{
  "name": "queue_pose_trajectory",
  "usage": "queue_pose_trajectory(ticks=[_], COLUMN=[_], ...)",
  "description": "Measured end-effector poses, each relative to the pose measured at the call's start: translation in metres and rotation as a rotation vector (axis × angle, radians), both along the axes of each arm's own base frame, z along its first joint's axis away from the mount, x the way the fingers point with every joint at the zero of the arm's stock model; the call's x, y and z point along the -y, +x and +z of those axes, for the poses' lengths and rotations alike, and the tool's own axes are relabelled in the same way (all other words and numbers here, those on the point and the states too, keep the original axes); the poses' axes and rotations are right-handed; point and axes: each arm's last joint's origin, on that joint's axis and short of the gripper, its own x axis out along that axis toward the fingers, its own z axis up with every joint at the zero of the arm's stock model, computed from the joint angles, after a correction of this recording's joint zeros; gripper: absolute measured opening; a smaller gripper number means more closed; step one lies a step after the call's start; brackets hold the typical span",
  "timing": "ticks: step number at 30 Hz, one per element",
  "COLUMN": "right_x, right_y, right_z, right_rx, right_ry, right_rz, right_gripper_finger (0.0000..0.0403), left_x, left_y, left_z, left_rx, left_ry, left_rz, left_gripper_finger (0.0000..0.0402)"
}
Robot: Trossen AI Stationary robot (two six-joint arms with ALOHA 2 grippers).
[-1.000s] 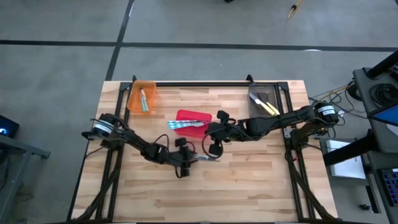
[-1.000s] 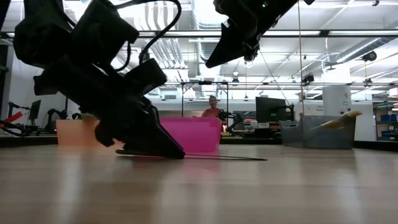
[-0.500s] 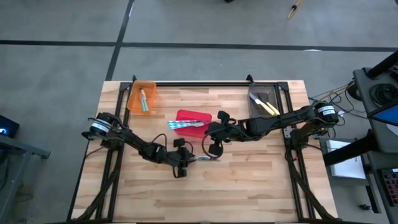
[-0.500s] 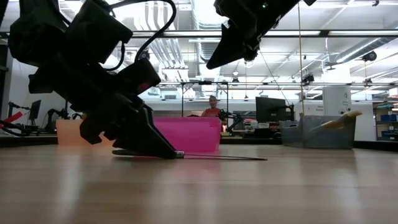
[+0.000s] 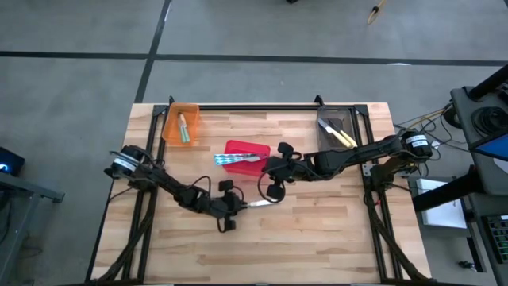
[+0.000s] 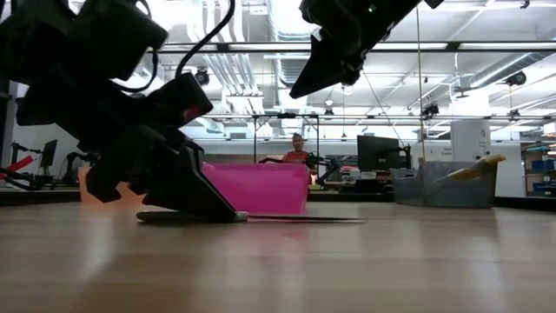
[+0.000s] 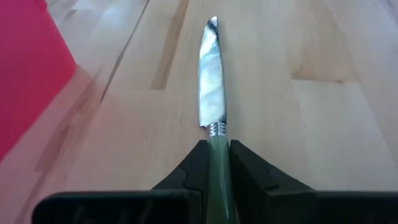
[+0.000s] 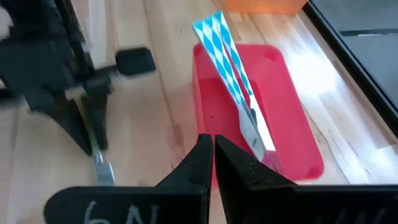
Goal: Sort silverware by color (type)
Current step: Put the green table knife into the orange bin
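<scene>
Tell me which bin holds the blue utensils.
The red bin, mid-table: blue-patterned handles stick out of it. The orange bin holds green, the grey bin yellow.

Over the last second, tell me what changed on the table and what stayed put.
The left gripper slid back along the table toward its own side, and its jaws closed on the green-handled knife, which lies flat on the wood. The right gripper stayed shut, hovering by the red bin. The red, orange and grey bins and their utensils did not move.
</scene>
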Motion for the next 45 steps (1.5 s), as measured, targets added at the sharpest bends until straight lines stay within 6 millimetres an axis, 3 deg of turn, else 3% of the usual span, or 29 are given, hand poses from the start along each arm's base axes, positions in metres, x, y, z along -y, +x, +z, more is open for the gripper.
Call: queue_pose_trajectory(ticks=[12,19,28,35,39,45], right_x=[0.001,0.001,0.001,0.001,0.0,-0.01], right_y=[-0.009,-0.011,-0.01,-0.01,-0.01,-0.007], right_z=[-0.014,-0.019,-0.021,-0.021,-0.021,-0.023], right_rx=[-0.107,-0.112,-0.092,-0.087,-0.072,-0.064], right_ry=[-0.006,0.004,0.005,0.017,0.101,0.432], right_rz=[-0.011,-0.022,-0.02,-0.028,-0.051,-0.007], right_gripper_finger=[0.0009,0.0009,0.0009,0.0009,0.0009,0.0009], left_x=[0.013,0.02,0.025,0.012,0.004,0.0], left_y=[-0.027,-0.042,-0.034,-0.022,-0.02,-0.021], left_z=[0.029,0.029,0.038,0.042,0.04,0.036], left_rx=[-0.043,-0.11,-0.087,-0.103,-0.142,-0.21], left_ry=[0.008,-0.028,0.026,0.128,0.113,0.148], left_rz=[0.114,0.157,0.097,0.069,0.038,-0.084], left_gripper_finger=[0.0005,0.0003,0.0001,0.0,0.0001,0.0032])
